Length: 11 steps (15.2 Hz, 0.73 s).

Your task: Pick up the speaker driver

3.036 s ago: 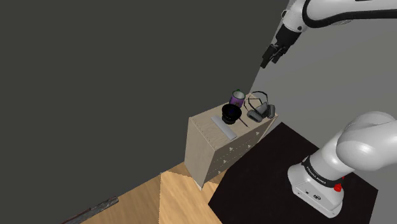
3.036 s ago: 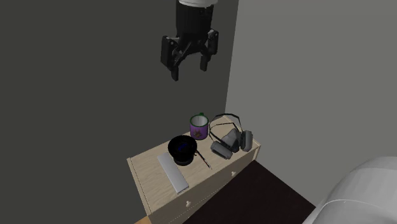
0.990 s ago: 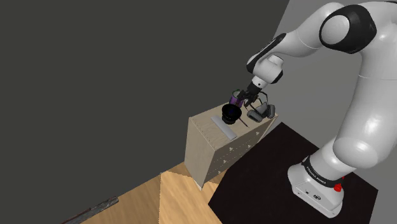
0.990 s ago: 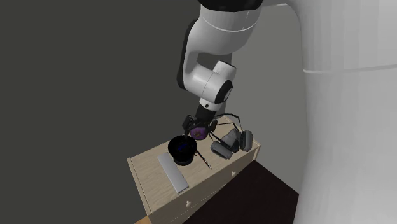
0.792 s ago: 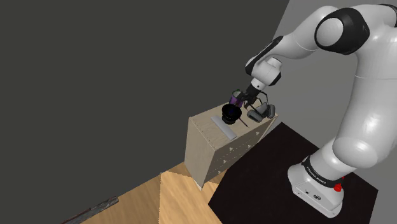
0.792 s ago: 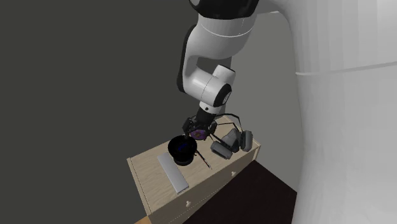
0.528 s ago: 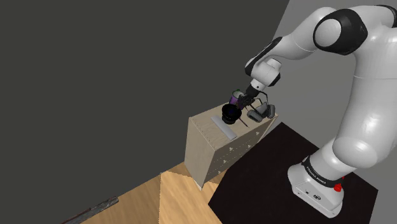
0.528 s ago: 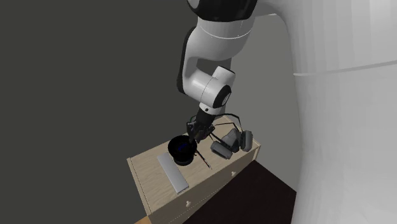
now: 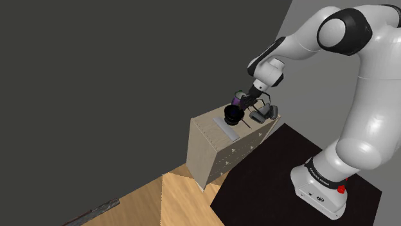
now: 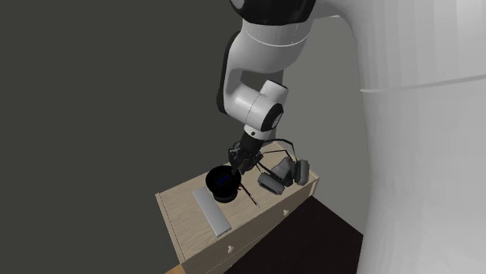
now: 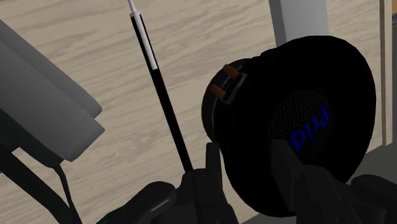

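- Your gripper (image 11: 250,167) is down at the top of a light wooden dresser (image 9: 207,153), at the end of the white arm that bends over it from the stand.
- The speaker driver (image 11: 299,108) sits on that dresser top. It is black and round, with its open cone facing up at the wrist camera, blue lettering on the cone and a small orange tab on its side.
- You have the fingers (image 11: 212,160) drawn in to a narrow gap astride the driver's near rim, one outside the wall and one over the cone. In the wrist view both seem to lie against it, so you appear to be clamped on the rim.
- The driver rests on the wood; it is not lifted.
- A thin black stick with a white tip (image 11: 159,95) lies just beside the driver, on the outer finger's side.
- Grey headphones (image 10: 280,173) lie near the driver, towards the second exterior view's right.
- A purple mug (image 9: 238,100) stands just behind the driver in the shoulder view.
- A flat grey bar (image 10: 213,210) lies on the driver's other side, near the dresser's front edge.
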Available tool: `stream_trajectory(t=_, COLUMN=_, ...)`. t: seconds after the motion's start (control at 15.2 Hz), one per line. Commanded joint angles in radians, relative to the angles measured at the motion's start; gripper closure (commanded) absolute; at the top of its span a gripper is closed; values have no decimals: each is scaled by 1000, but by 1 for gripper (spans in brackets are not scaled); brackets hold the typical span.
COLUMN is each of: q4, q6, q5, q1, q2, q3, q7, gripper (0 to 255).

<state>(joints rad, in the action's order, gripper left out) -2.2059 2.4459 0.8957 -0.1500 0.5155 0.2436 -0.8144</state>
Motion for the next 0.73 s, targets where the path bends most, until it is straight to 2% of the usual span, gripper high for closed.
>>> stream_trajectory(t=0.0, q4=-9, q6=-9, q5=-14, q1=6, q2=-21, q3=8, q7=14, gripper=255)
stream_trajectory(t=0.66, q4=-46, q6=-72, q5=-117, q1=39, q2=-151, q3=58, q7=112, gripper=255)
